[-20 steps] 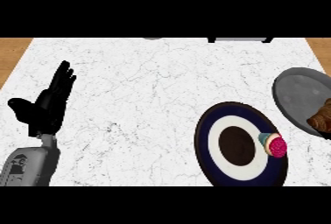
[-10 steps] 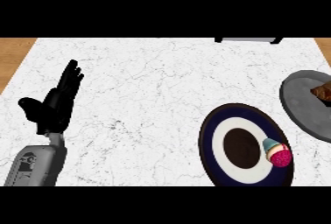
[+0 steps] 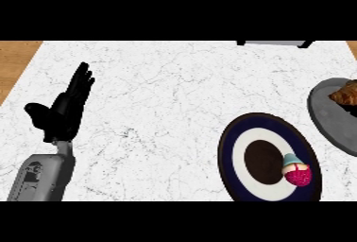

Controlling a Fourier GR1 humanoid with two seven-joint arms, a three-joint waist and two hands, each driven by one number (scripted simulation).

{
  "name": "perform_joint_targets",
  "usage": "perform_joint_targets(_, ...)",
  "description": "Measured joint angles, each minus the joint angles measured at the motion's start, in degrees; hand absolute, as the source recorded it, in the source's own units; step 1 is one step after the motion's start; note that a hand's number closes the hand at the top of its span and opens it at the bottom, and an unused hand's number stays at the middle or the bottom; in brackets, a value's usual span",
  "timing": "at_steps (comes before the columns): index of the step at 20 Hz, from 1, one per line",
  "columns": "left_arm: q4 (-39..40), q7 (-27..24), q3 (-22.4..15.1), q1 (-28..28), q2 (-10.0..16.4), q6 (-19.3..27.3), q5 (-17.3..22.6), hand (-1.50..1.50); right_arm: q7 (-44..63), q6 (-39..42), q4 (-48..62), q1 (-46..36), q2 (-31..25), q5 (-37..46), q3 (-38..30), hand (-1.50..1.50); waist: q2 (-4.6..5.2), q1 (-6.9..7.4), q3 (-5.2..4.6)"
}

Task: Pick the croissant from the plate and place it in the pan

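Looking steeply down on a white, grey-veined worktop [image 3: 174, 94]. Finding the left hand [image 3: 63, 111] at the view's left, resting wide open: fingers standing straight, pointing toward the far edge, thumb sticking out to the left, holding nothing and lying well apart from every thing on the worktop. Following the grey forearm [image 3: 42, 175] down from it to the lower edge. Catching only a bit of the black right hand at the view's right edge, just under the croissant.

Spotting the croissant [image 3: 345, 94] at the far right, golden brown, held by the right hand over the grey pan [image 3: 331, 125] near its far side and partly cut off by the view's right edge. Seeing only the left part of the pan itself, the rest running out of view.

Noting the plate [image 3: 230, 142] just beside the pan, nearer the lower edge: dark blue rim, white ring, dark round centre. Carrying no croissant, only a small pink and teal item [image 3: 296, 172] sitting on the right of the white ring, against the dark centre's edge.

Glimpsing a dark object [image 3: 275, 42] at the far edge, too little of it showing to tell what it is, and a wooden strip [image 3: 17, 61] running along the worktop's left side.
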Motion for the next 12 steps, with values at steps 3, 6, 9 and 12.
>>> perform_joint_targets(3, -0.2, 0.3, 0.1, -0.7, 0.1, -0.1, 0.1, 0.0, 0.5, 5.6, 5.9, -1.5, -0.8, 0.2, 0.6, -1.5, 0.18, 0.35, 0.03)
perform_joint_targets(6, -0.2, 0.4, 0.1, -0.8, 0.2, -0.3, 0.1, 0.0, -1.3, 10.1, 10.6, -2.3, -1.1, -0.3, 0.5, -1.5, 0.29, 0.46, 0.09)
perform_joint_targets(9, 0.2, 0.7, 0.4, -1.7, 0.2, 0.0, 0.1, 0.0, -3.4, 11.5, 13.9, -3.6, -1.6, -0.3, 0.3, -1.5, 0.31, 0.28, 0.12)
perform_joint_targets(12, 0.5, 0.4, 0.3, -1.1, -0.2, 0.1, 0.0, 0.0, -6.9, 11.9, 15.9, -3.8, -2.0, -1.7, -1.2, -1.5, 0.24, 0.0, 0.14)
